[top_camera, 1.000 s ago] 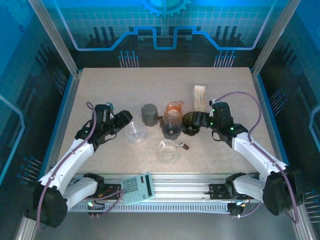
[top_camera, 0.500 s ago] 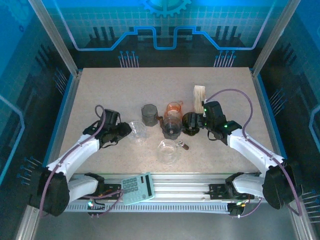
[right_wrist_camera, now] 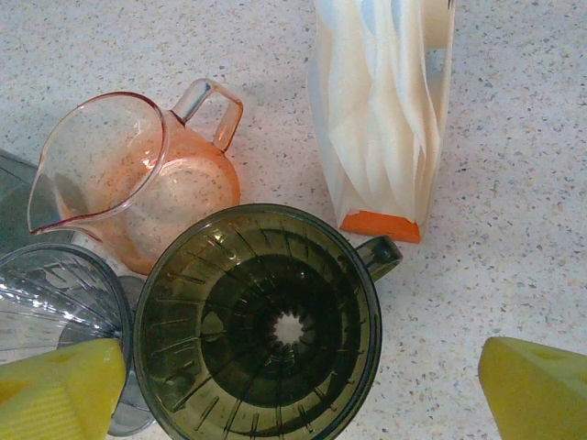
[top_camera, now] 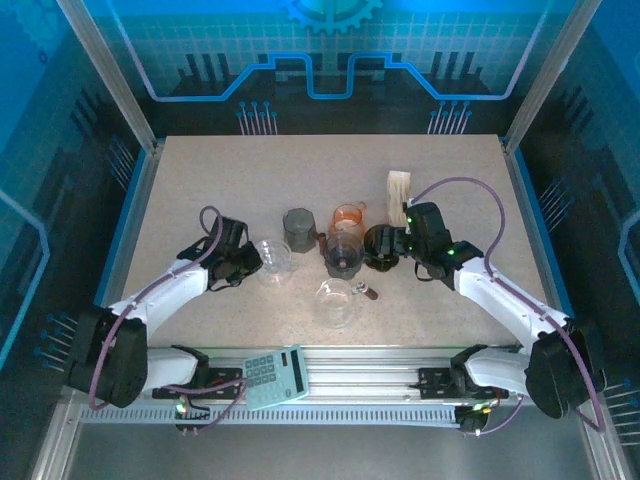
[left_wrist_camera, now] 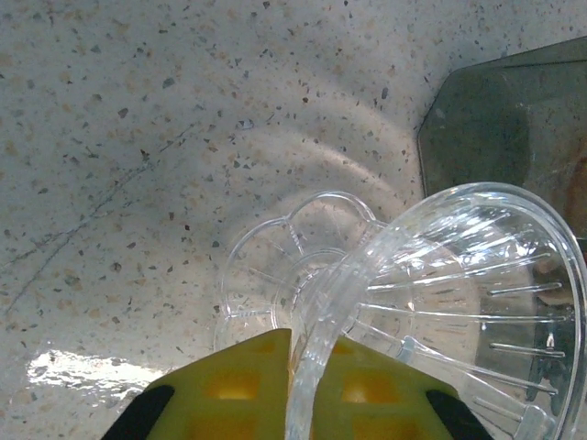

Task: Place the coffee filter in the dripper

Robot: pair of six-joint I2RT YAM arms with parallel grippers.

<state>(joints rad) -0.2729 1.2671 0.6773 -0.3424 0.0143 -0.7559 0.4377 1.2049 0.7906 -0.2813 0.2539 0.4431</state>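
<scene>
Coffee filters (right_wrist_camera: 385, 110), white folded paper in an open pack with an orange base, stand at 2 o'clock on the speckled beige table (top_camera: 220, 180) when seen from above. Nothing grips them.

The left arm (top_camera: 165, 295) extends from 7 o'clock and the right arm (top_camera: 500, 295) from 5 o'clock. A teal calculator (top_camera: 274, 375) lies on the rail at 6 o'clock.

Near the table's middle, a dark smoked plastic dripper (right_wrist_camera: 266, 330) with a small handle sits just at 7 o'clock of the coffee filters. It is empty, and its ribbed funnel and centre hole are plain to see. The right gripper (right_wrist_camera: 298, 390) hangs over it with its yellow pads (right_wrist_camera: 64, 385) spread wide to either side, holding nothing.

At 10 o'clock of the dark dripper, close against it, is an orange-tinted jug (right_wrist_camera: 138, 183). Further toward 9 o'clock stand a grey tumbler (top_camera: 298, 229) and then a clear ribbed plastic dripper (left_wrist_camera: 459, 302). The left gripper (left_wrist_camera: 293, 394) is closed on that clear dripper's rim, with the thin wall pinched between its yellow fingertips (left_wrist_camera: 229, 385).

A clear glass measuring cup (top_camera: 337, 300) sits at 6 o'clock of the group.
</scene>
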